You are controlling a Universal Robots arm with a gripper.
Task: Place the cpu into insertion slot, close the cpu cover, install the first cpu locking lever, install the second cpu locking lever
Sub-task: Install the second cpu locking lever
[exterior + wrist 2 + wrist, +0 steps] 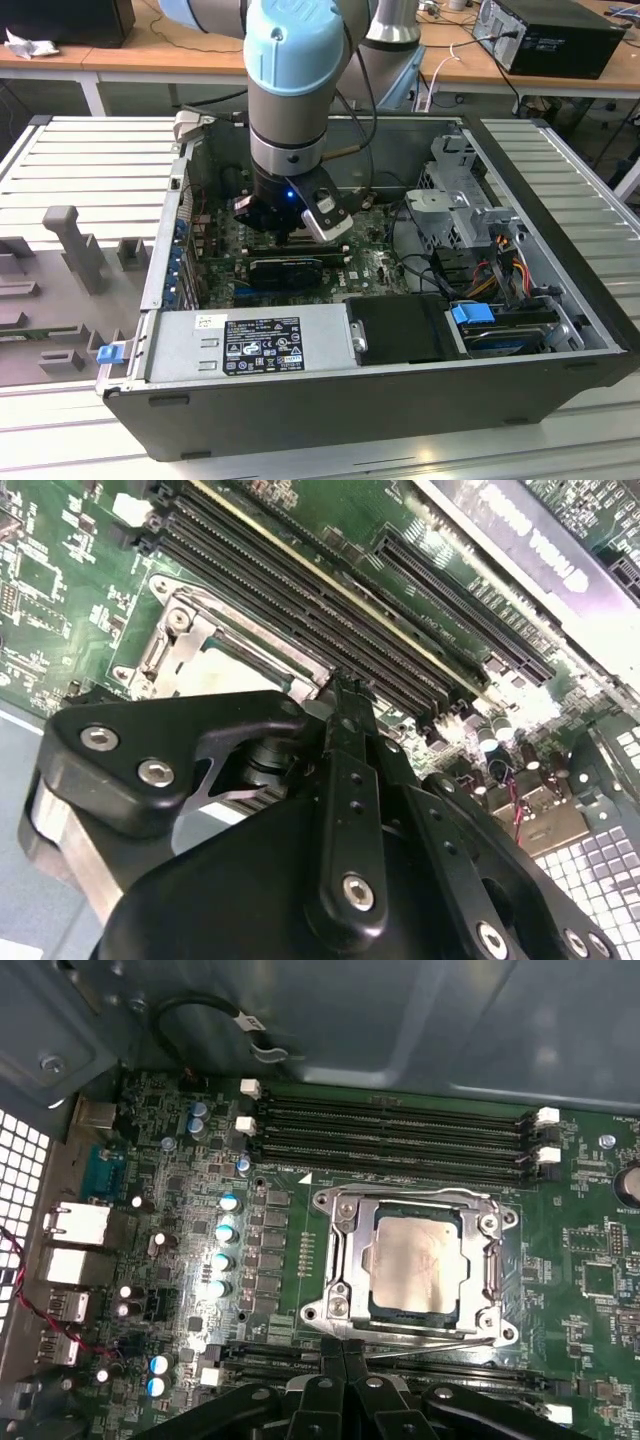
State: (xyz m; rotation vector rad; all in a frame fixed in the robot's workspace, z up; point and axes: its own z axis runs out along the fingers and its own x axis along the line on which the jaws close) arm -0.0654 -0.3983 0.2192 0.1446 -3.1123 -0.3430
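Pale tan-silver, the small flat square cpu (412, 1262) lies seated in the square black insertion slot (372, 1305) with its silvery metal rim, on the green motherboard (180, 1190) inside the open dark-grey computer case (330, 400). We see the thin silvery square cpu cover (345, 1250) folded down flat around the chip, which shows through its square window. One thin wire locking lever (420, 1343) lies along the socket edge nearest the gripper.

In the first wrist view, the black gripper (343, 1352) has its two fingertips pressed together with no gap, clenched on nothing we can see, just beside that lever and over the long narrow black memory slots (270, 1358) flanking the socket. More black memory slots (390, 1130) run along the socket's far edge. In the second wrist view the black fingers (350, 730) reach to the corner of the socket frame (185, 640).

In the exterior view, the light-blue and grey arm (295, 80) reaches down into the case near its middle, toward the back wall.
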